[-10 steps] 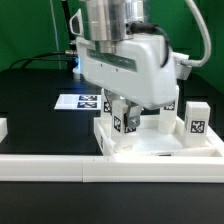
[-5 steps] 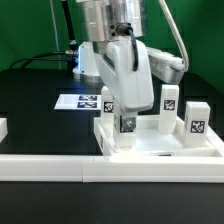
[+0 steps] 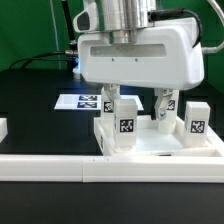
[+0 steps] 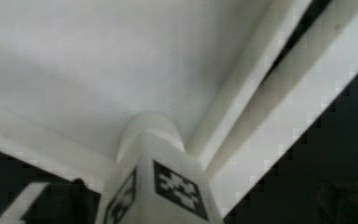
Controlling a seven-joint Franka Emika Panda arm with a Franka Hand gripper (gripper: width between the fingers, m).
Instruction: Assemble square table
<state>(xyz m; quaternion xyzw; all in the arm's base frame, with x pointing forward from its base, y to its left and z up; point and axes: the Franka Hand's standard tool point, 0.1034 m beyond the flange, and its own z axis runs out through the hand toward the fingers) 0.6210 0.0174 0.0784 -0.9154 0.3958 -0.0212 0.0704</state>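
The square table's white slab lies flat behind the low border wall, rimmed face up. One tagged leg stands upright at its near corner on the exterior view's left. My gripper hangs over this leg, open, its two white fingers wide apart on either side and off the leg. Two more legs stand farther right: one behind the gripper and one at the slab's right corner. In the wrist view the leg rises from the slab's face beside the rim.
The long white border wall runs along the front. The marker board lies flat on the black table behind the slab. A small white block sits at the exterior view's left edge. A green backdrop stands behind.
The gripper has turned about its vertical axis, from narrow side to broad face toward the camera. Its jaws have opened and let go of the near-left leg, which stays upright.
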